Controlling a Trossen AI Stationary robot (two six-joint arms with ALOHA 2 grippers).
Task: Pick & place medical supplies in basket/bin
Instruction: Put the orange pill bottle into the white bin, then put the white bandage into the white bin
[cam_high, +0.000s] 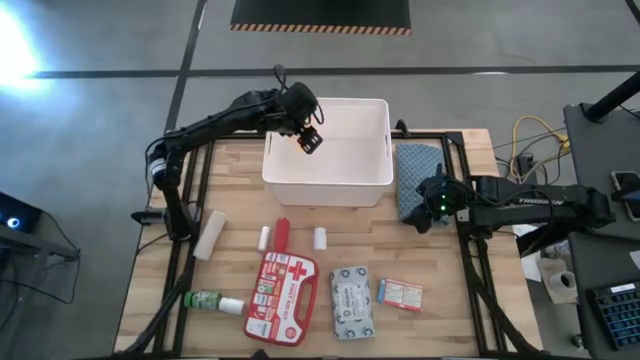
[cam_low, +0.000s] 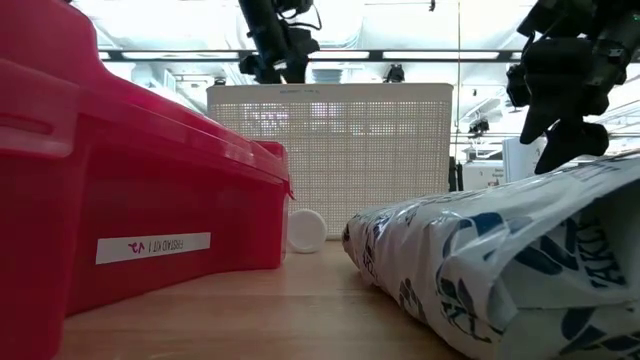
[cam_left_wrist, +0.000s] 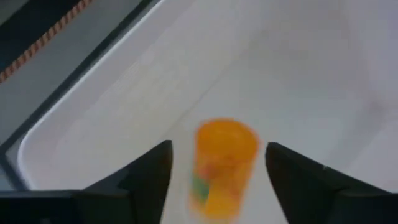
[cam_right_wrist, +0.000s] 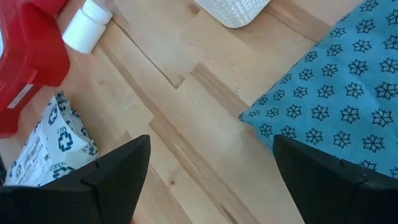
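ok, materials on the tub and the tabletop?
The white tub: looks like moulded plastic, smooth inside, fine perforated grid on the outer wall in the low view. The tabletop: light wood planks, matte, with visible grain and seams.

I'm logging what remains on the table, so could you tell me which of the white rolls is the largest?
The long white roll near the table's left edge, lying at a slant; the small white roll and small white bottle flanking the red case's handle are far shorter.
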